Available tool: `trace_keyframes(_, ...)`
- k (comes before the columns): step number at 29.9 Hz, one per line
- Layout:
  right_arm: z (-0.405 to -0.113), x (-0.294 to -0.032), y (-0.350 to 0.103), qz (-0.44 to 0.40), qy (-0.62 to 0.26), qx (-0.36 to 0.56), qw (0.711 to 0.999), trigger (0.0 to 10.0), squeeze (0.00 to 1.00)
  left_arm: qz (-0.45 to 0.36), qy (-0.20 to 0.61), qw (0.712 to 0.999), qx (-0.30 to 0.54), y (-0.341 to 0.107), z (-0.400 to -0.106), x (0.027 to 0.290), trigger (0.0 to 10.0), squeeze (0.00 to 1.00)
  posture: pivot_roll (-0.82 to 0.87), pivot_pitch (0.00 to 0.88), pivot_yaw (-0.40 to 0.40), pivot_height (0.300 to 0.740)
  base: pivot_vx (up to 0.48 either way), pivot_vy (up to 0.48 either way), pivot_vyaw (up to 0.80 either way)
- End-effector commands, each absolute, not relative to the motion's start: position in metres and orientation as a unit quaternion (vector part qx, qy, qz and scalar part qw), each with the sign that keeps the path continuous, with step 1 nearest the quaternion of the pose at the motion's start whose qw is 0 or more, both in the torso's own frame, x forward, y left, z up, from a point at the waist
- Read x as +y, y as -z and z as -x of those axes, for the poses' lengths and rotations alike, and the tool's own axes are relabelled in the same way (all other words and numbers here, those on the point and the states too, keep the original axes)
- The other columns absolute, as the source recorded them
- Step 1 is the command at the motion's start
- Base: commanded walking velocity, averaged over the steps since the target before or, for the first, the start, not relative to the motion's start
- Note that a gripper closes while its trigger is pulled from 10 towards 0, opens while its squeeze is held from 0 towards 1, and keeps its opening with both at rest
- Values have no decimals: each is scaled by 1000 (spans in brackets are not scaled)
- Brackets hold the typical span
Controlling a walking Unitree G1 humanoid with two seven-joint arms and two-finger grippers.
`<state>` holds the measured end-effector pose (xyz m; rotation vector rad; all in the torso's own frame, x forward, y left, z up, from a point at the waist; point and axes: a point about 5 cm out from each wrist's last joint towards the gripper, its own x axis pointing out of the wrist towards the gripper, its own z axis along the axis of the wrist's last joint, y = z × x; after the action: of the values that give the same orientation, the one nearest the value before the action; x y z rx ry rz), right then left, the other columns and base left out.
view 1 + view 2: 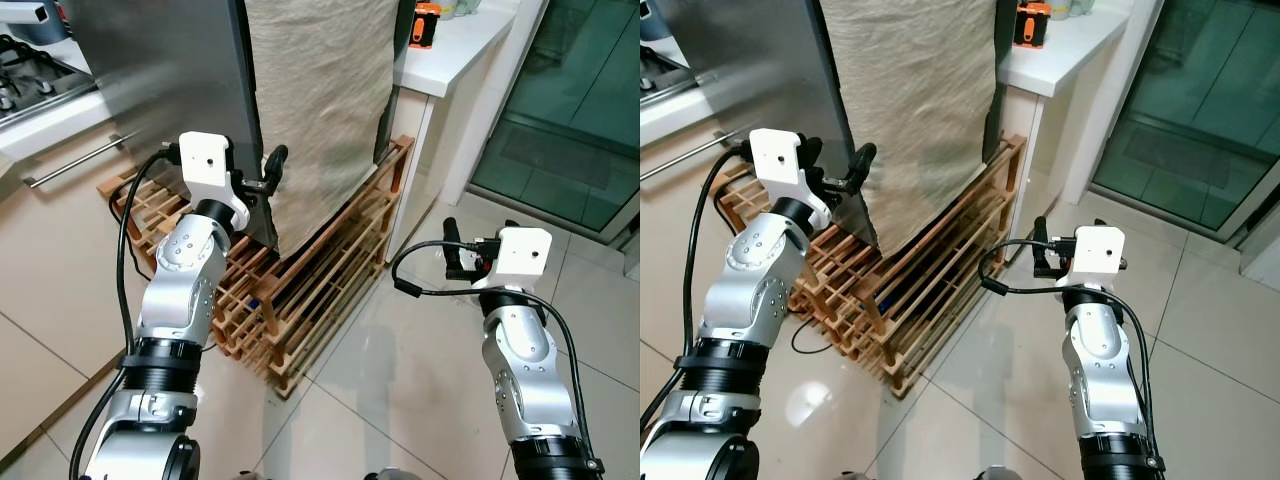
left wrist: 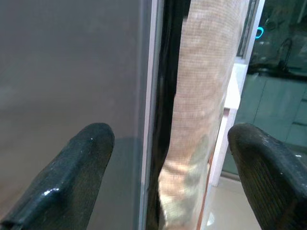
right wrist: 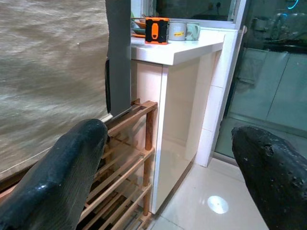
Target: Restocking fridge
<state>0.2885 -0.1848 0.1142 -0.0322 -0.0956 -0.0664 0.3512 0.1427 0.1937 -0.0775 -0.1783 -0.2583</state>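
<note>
The left pincer (image 1: 268, 172) is spread wide, one finger against the steel fridge door (image 1: 170, 70) and the other toward the beige cloth (image 1: 320, 110) hanging just beyond the door's edge. The door looks shut or barely ajar, so restocking seems hardly begun: opening it and loading goods are left. The right pincer (image 1: 452, 250) hangs wide and empty, well apart, with the wooden rack (image 1: 320, 290) and white worktop (image 3: 177, 50) ahead of it.
</note>
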Motion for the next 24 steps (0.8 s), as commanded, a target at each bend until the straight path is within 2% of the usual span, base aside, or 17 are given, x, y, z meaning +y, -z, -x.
trace_keyframes(1,-289,-183,-120,18,32,-61,997,10000,0,45,143,985,-85,-197,-358,140,10000,0,-113,0,34,736,0,0,0)
trace_keyframes(8,-288,-183,-121,18,31,-63,997,10000,0,53,152,984,-82,-200,-367,135,10000,0,-130,0,35,736,0,0,0)
trace_keyframes(14,-285,-186,-121,19,35,-64,997,10000,0,70,175,979,-77,-206,-377,121,10000,0,-145,0,35,736,0,0,0)
trace_keyframes(24,-284,-186,-121,21,35,-64,997,10000,0,89,184,976,-75,-209,-385,116,10000,0,-154,0,38,736,0,0,0)
